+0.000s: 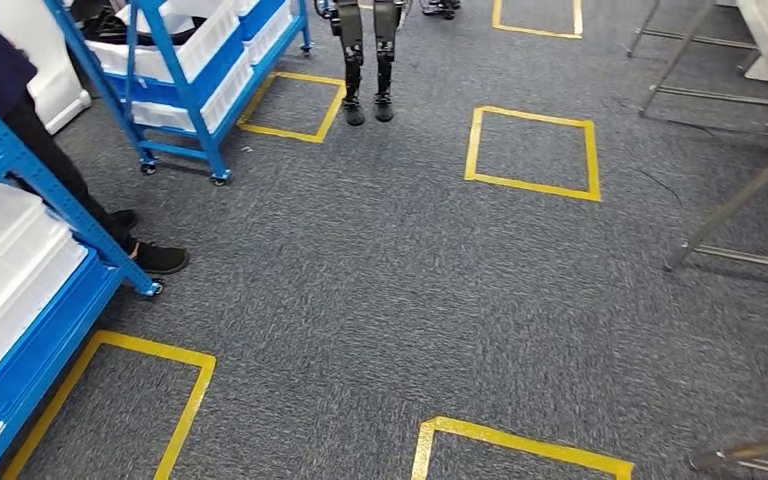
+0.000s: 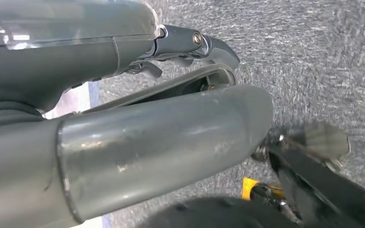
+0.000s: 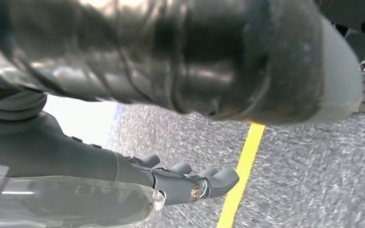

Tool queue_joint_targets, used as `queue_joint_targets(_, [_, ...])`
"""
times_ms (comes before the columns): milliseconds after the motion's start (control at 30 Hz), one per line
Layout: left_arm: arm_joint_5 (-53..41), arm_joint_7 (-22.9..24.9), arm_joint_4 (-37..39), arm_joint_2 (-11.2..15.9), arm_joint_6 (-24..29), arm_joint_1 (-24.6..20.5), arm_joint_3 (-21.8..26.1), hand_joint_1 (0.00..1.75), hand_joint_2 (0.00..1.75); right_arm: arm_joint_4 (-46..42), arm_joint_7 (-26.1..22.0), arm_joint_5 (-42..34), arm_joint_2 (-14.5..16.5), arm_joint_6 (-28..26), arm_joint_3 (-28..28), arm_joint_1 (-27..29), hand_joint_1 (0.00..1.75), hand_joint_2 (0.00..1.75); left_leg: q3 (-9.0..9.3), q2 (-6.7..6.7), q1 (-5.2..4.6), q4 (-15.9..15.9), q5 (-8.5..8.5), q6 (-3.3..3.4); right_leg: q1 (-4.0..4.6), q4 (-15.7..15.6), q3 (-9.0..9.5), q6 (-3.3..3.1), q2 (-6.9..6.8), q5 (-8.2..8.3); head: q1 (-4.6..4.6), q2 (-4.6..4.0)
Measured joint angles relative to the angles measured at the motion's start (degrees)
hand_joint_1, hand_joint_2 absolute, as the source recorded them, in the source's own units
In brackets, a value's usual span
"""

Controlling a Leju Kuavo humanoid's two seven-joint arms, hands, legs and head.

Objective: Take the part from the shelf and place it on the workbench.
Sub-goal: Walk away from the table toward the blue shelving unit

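Head view, left to right.

- **Lower left:** a blue shelf [image 1: 35,345] on castors carries white bins [image 1: 0,255] on its tiers. The part is presumably stored in one of these bins, but it cannot be made out.
- **Beside that shelf:** a person's leg and black shoe [image 1: 158,258] stand just at its corner post, close enough to be attending the rack.
- **Upper left:** a second blue shelf [image 1: 185,85] holds more white bins.
- **Floor:** yellow tape squares [image 1: 532,150] are laid on the grey carpet [image 1: 390,300]. Going by their spacing near the racks, they are judged to be standing marks.
- **Top centre:** the legs of another robot [image 1: 366,65] stand next to one such square.
- **Right edge:** slanted metal legs [image 1: 735,205] belong to furniture that may be the workbench. Its top is partly in frame.

Left wrist view: the left hand [image 2: 100,61] hangs over carpet. Its fingers [image 2: 214,47] are stretched out clear of the thumb, and nothing is held.

Right wrist view: the right hand [image 3: 123,173] is likewise empty. Its fingers [image 3: 216,179] are loosely extended above a yellow tape line [image 3: 242,161].

Assessment: both arms are down at the sides because the robot is in transit or positioning, and the pick is not yet made. The shelf sits off to the left rather than ahead, so a turn toward it appears to be required before any reach
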Motion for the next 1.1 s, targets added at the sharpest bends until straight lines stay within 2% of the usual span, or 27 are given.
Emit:
queue_joint_targets(33, [-0.02,0.00,0.01,-0.05,0.00,-0.05,0.00,0.00,0.00,-0.01,-0.05,0.04,-0.03,0.00,0.00,-0.01,0.00,0.00,1.03,0.59,-0.07,-1.96,0.46,0.19,0.04,0.55,-0.03,0.48,-0.44,-0.47,0.07,0.00])
queue_joint_targets(67, [-0.04,0.00,0.01,-0.10,0.01,-0.08,0.00,0.00,0.00,-0.01,-0.12,0.07,-0.06,0.00,0.00,-0.07,0.00,0.00,1.30,0.69,-0.28,-2.51,0.30,0.57,0.10,0.90,-0.02,0.83,-0.81,-0.79,0.14,0.00])
queue_joint_targets(133, [-0.10,0.02,0.01,-0.11,0.02,-0.03,0.00,0.00,0.00,-0.01,-0.26,0.13,-0.07,0.02,0.00,-0.38,0.00,0.00,1.18,-0.38,-0.64,-2.32,0.22,1.70,-0.10,0.97,0.20,1.25,-1.40,-1.02,0.26,-0.01])
queue_joint_targets(200, [-0.15,0.04,-0.01,-0.07,0.08,0.00,0.00,0.00,0.00,0.01,-0.32,0.23,0.00,0.03,0.00,-0.59,0.00,0.00,1.19,-1.30,-0.73,-2.46,0.32,2.51,-0.47,2.42,-0.17,1.54,-0.01,-2.46,0.26,-0.01])
queue_joint_targets(267, [-0.19,0.04,-0.01,-0.02,0.17,-0.08,0.00,0.00,0.00,0.02,-0.33,0.29,0.07,0.03,0.00,-0.54,0.00,0.00,1.17,-2.28,-0.91,-2.54,0.40,3.13,-0.54,8.68,-3.08,1.45,2.80,-6.18,0.26,-0.01])
queue_joint_targets(300, [-0.19,0.04,-0.01,0.00,0.20,-0.13,0.00,0.00,0.00,0.05,-0.33,0.31,0.09,0.03,0.00,-0.49,0.00,0.00,1.15,-2.83,-1.11,-2.54,0.38,3.34,-0.41,13.00,-5.31,1.24,3.67,-8.03,0.26,-0.01])
queue_joint_targets(333, [-0.20,0.04,-0.01,0.02,0.23,-0.16,0.00,0.00,0.00,0.08,-0.32,0.31,0.10,0.03,0.00,-0.45,0.00,0.00,1.18,-3.49,-1.36,-2.54,0.35,3.48,-0.20,16.76,-7.42,0.93,4.12,-9.10,0.26,-0.01])
queue_joint_targets(367, [-0.20,0.04,-0.01,0.02,0.23,-0.16,0.00,0.00,0.00,0.10,-0.32,0.32,0.11,0.03,0.00,-0.41,0.00,0.00,1.29,-4.22,-1.61,-2.54,0.30,3.60,0.11,18.67,-8.75,0.50,4.35,-8.96,0.25,-0.01])
queue_joint_targets(400, [-0.20,0.04,-0.01,0.02,0.22,-0.16,0.00,0.00,0.00,0.12,-0.31,0.32,0.11,0.03,0.00,-0.37,0.00,0.00,1.45,-5.02,-1.83,-2.54,0.25,3.68,0.50,18.24,-9.02,-0.07,4.60,-7.55,0.25,-0.01])
queue_joint_targets(433, [-0.20,0.04,-0.01,-0.02,0.21,-0.15,0.00,0.00,0.00,0.11,-0.31,0.32,0.11,0.03,0.00,-0.33,0.00,0.00,1.65,-5.86,-1.96,-2.54,0.20,3.75,0.99,15.54,-8.22,-0.73,5.04,-5.19,0.25,-0.01])
queue_joint_targets(467, [-0.20,0.04,-0.01,-0.08,0.20,-0.16,0.00,0.00,0.00,0.11,-0.31,0.32,0.09,0.02,0.00,-0.27,0.00,0.00,1.80,-6.63,-2.00,-2.55,0.17,3.79,1.53,11.37,-6.72,-1.43,6.06,-2.49,0.25,-0.01])
queue_joint_targets(500, [-0.20,0.04,-0.01,-0.20,0.19,-0.18,0.00,0.00,0.00,0.10,-0.30,0.32,0.02,0.02,0.00,-0.21,0.00,0.00,1.87,-7.34,-2.05,-2.55,0.15,3.78,1.92,7.43,-5.20,-2.10,7.54,-0.52,0.24,0.00])
queue_joint_targets(533, [-0.20,0.04,-0.01,-0.31,0.19,-0.21,0.00,0.00,0.00,0.10,-0.30,0.32,-0.05,0.01,0.00,-0.17,0.00,0.00,1.83,-8.05,-2.00,-2.56,0.16,3.72,2.21,4.46,-4.05,-2.56,8.69,0.75,0.26,0.00])
queue_joint_targets(567, [-0.24,0.05,-0.01,-0.39,0.19,-0.21,0.00,0.00,0.00,0.10,-0.30,0.32,-0.12,0.01,0.00,-0.16,0.00,0.00,1.71,-8.67,-1.91,-2.61,0.21,3.60,2.40,2.85,-3.45,-2.86,9.50,1.22,0.26,0.00])
queue_joint_targets(600, [-0.30,0.10,-0.01,-0.44,0.19,-0.17,0.00,0.00,0.00,0.10,-0.29,0.32,-0.16,0.02,0.00,-0.22,0.00,0.00,1.60,-9.30,-1.84,-2.74,0.31,3.40,2.43,2.41,-3.26,-2.99,9.53,1.12,0.26,0.00])
queue_joint_targets(633, [-0.38,0.14,-0.01,-0.43,0.20,-0.10,0.00,0.00,0.00,0.10,-0.28,0.33,-0.15,0.03,0.00,-0.34,0.00,0.00,1.49,-9.97,-1.79,-2.95,0.46,3.12,2.40,1.95,-3.08,-3.00,8.84,1.29,0.27,-0.01])
queue_joint_targets(667, [-0.47,0.22,-0.01,-0.40,0.22,-0.02,0.00,0.00,0.00,0.10,-0.27,0.34,-0.09,0.07,0.00,-0.45,0.00,0.00,1.45,-9.82,-1.89,-2.90,0.37,2.90,2.21,1.35,-2.73,-2.96,8.05,1.51,0.26,-0.01])
queue_joint_targets(733, [-0.57,0.39,-0.01,-0.32,0.32,-0.04,0.00,0.00,0.00,0.10,-0.26,0.40,0.04,0.24,-0.01,-0.41,0.00,0.00,0.43,-7.38,-2.27,-0.52,-1.46,2.49,1.74,-0.13,-1.93,-2.99,6.38,2.07,0.21,-0.01])
queue_joint_targets(800, [-0.64,0.56,-0.01,-0.28,0.42,-0.22,0.00,0.00,0.00,0.11,-0.26,0.51,0.14,0.50,-0.02,-0.15,0.00,0.00,-2.46,-4.22,-2.25,5.91,-5.15,2.07,1.61,-0.65,-1.58,-3.05,4.66,2.18,0.17,-0.01])
queue_joint_targets(833, [-0.69,0.63,-0.01,-0.27,0.45,-0.28,0.00,0.00,0.00,0.11,-0.26,0.58,0.19,0.61,-0.02,-0.08,0.00,0.00,-4.04,-3.55,-2.08,9.27,-6.55,1.79,1.61,-0.58,-1.59,-3.00,3.75,2.07,0.17,-0.01])
queue_joint_targets(867, [-0.75,0.68,-0.01,-0.26,0.52,-0.28,0.00,0.00,0.00,0.12,-0.27,0.66,0.25,0.67,-0.02,-0.07,0.00,0.00,-5.00,-3.19,-1.88,11.41,-7.09,1.51,1.59,-0.45,-1.59,-2.92,2.90,1.92,0.16,-0.01])
queue_joint_targets(900, [-0.81,0.74,-0.01,-0.22,0.61,-0.23,0.00,0.00,0.00,0.12,-0.28,0.71,0.31,0.69,-0.02,-0.09,0.00,0.00,-4.93,-2.92,-1.70,11.51,-6.53,1.24,1.52,-0.27,-1.59,-2.80,2.10,1.74,0.17,-0.01])
queue_joint_targets(933, [-0.87,0.80,-0.01,-0.16,0.69,-0.17,0.00,0.00,0.00,0.12,-0.29,0.76,0.39,0.70,-0.02,-0.12,0.00,0.00,-3.67,-2.58,-1.57,9.29,-4.98,1.02,1.41,-0.01,-1.59,-2.62,1.38,1.51,0.16,-0.01])
queue_joint_targets(967, [-0.91,0.84,-0.01,-0.10,0.78,-0.13,0.00,0.00,0.00,0.12,-0.31,0.78,0.47,0.70,-0.02,-0.15,0.00,0.00,-1.49,-1.97,-1.49,5.37,-2.96,0.88,1.27,0.33,-1.56,-2.41,0.70,1.23,0.16,-0.01])
queue_joint_targets(1033, [-0.96,0.90,-0.01,-0.03,0.87,-0.17,0.00,0.00,0.00,0.12,-0.33,0.82,0.63,0.70,-0.02,-0.26,0.00,0.00,2.22,-0.12,-1.69,-1.62,-0.46,1.17,1.15,0.94,-1.40,-1.82,-0.49,0.65,0.13,-0.01])
queue_joint_targets(1067, [-0.96,0.90,-0.01,-0.02,0.91,-0.22,0.00,0.00,0.00,0.12,-0.34,0.84,0.68,0.69,-0.02,-0.33,0.00,0.00,3.04,0.53,-1.86,-3.27,-0.11,1.56,1.13,1.14,-1.29,-1.50,-0.96,0.40,0.08,-0.01])
queue_joint_targets(1100, [-0.96,0.90,-0.01,-0.02,0.93,-0.24,0.00,0.00,0.00,0.12,-0.34,0.86,0.73,0.69,-0.02,-0.42,0.00,0.00,3.07,0.77,-2.07,-3.59,-0.27,2.01,1.17,1.19,-1.15,-1.17,-1.39,0.25,0.02,-0.01])
